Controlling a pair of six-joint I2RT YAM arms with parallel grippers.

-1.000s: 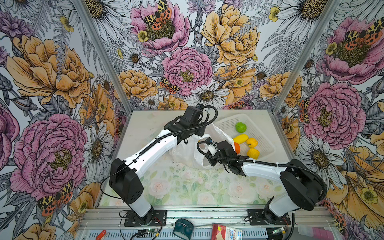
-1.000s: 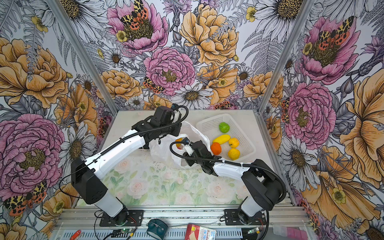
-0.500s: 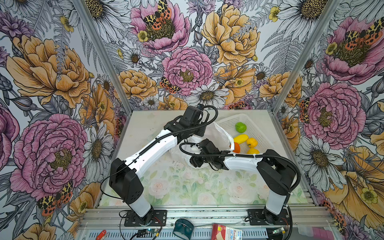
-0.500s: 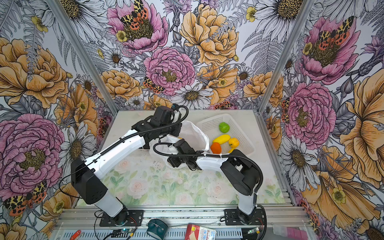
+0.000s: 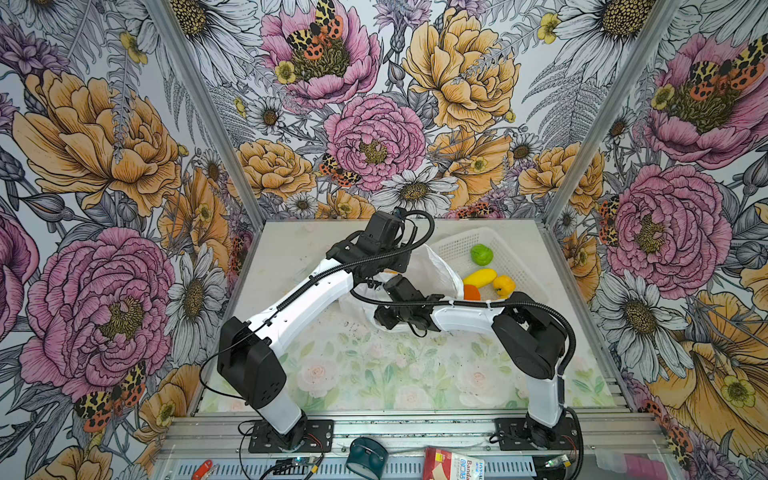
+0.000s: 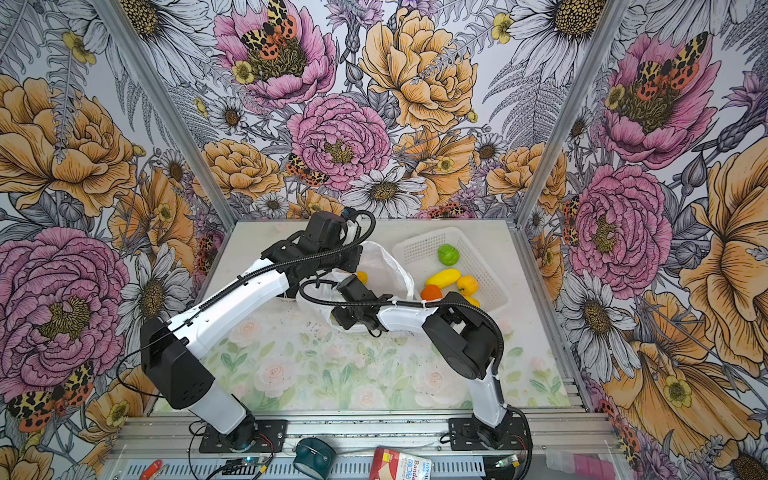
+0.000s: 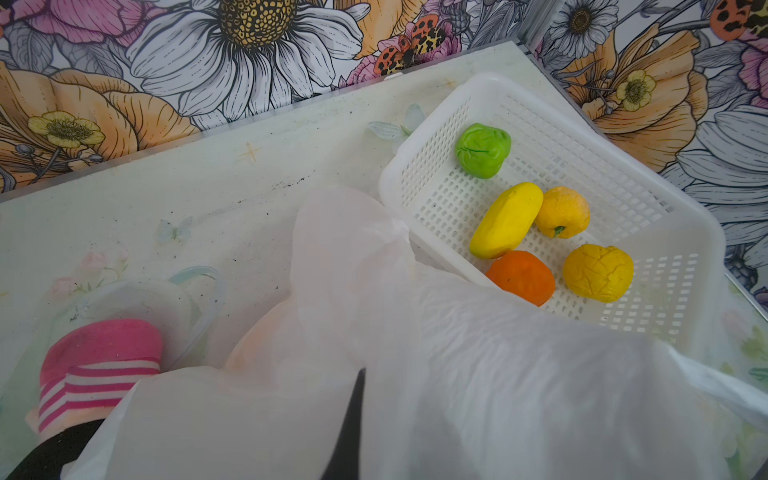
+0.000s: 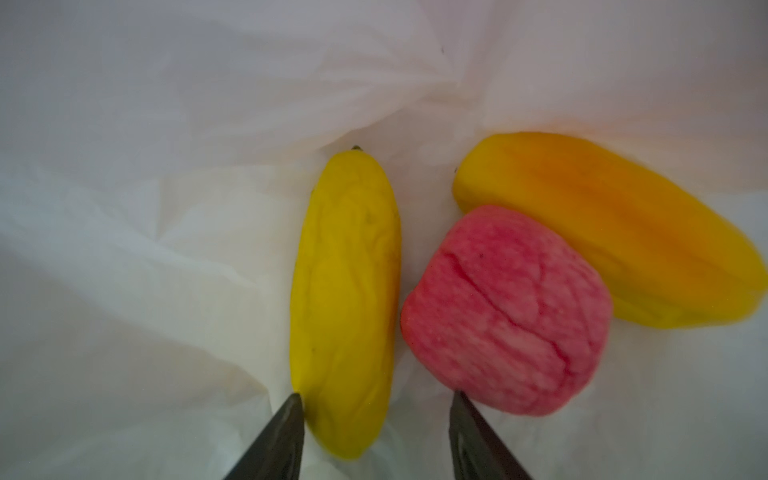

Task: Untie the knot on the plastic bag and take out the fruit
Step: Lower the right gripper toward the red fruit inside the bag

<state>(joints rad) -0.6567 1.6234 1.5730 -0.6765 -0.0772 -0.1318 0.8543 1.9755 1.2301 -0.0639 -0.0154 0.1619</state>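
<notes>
Two arms: both meet at the plastic bag (image 5: 436,268), in the middle of both top views.
Left gripper (image 7: 353,415): closed. Only a dark finger sliver shows, lower centre of the left wrist view, with bag film bunched over it. I judge it pinches the film to hold the mouth up.
Risk, left: the thin film could slide out of that pinch, and the mouth would then sag over the other arm's fingers.
Knot: none visible. The mouth stands open, so I judge it undone.
Fruit in the bag: three show in the right wrist view. The long yellow fruit (image 8: 345,299) is at centre, the pink-red fruit (image 8: 507,311) right of it, and the orange-yellow fruit (image 8: 602,232) upper right, touching the pink one.
Right gripper (image 8: 377,399): inside the bag, jaws partly apart, empty. One tip touches the long yellow fruit's end and the other sits at the pink-red fruit's edge.
Risk, right: the yellow fruit lies against one tip rather than squarely between them. Closing could squeeze it sideways, or catch film and drag the bag.
Basket (image 7: 490,83): right side of the left wrist view, five fruits (image 7: 505,220) inside, with bag film lying over its near wall.
Risk, basket: a tug on the bag could shift it.
</notes>
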